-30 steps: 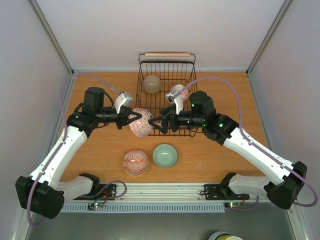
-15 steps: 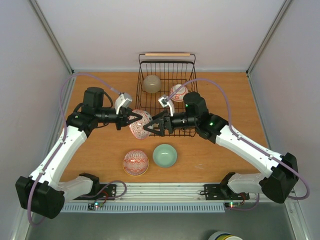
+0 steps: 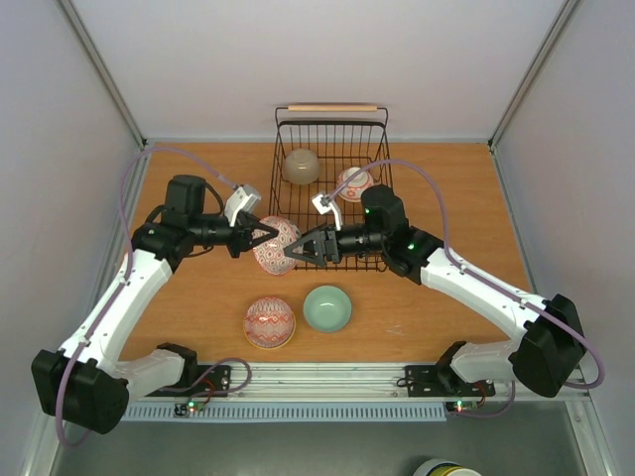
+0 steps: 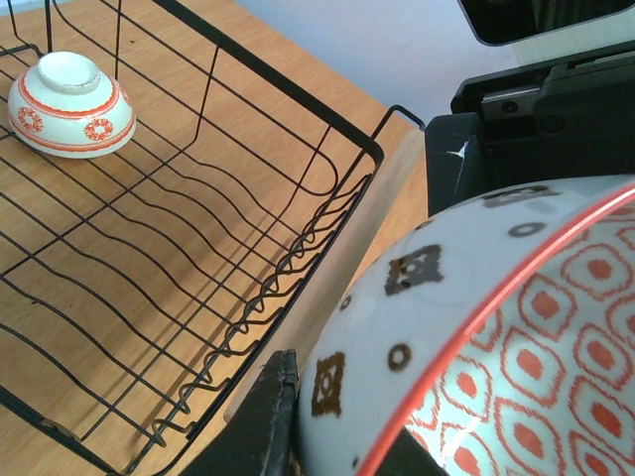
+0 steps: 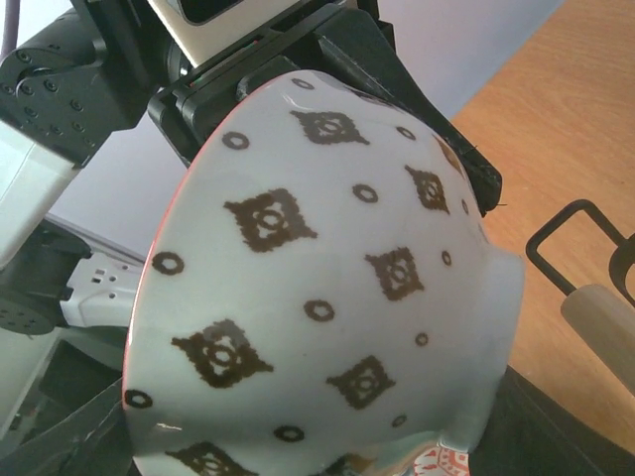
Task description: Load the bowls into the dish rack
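Observation:
My left gripper (image 3: 260, 238) is shut on the rim of a bowl (image 3: 275, 248) with a red-patterned inside and a white, brown-marked outside, and holds it tilted in the air just left of the dish rack (image 3: 327, 129). The left wrist view shows that bowl (image 4: 476, 327) with one finger (image 4: 270, 416) pressed on its outside. My right gripper (image 3: 295, 250) has its fingers on either side of the bowl's base (image 5: 327, 297); whether they press on it I cannot make out. A beige bowl (image 3: 301, 166) and a red-and-white bowl (image 3: 353, 182) lie upside down in the rack.
Two bowls stand on the wooden table in front: a red-patterned one (image 3: 269, 322) and a pale green one (image 3: 326, 307). The rack's near wooden handle (image 4: 347, 258) runs close under the held bowl. White walls enclose the table on the left, right and back.
The right arm has shifted slightly left, closer to the held bowl, and its fingers have narrowed around the bowl's base. The left arm and bowl have stayed still.

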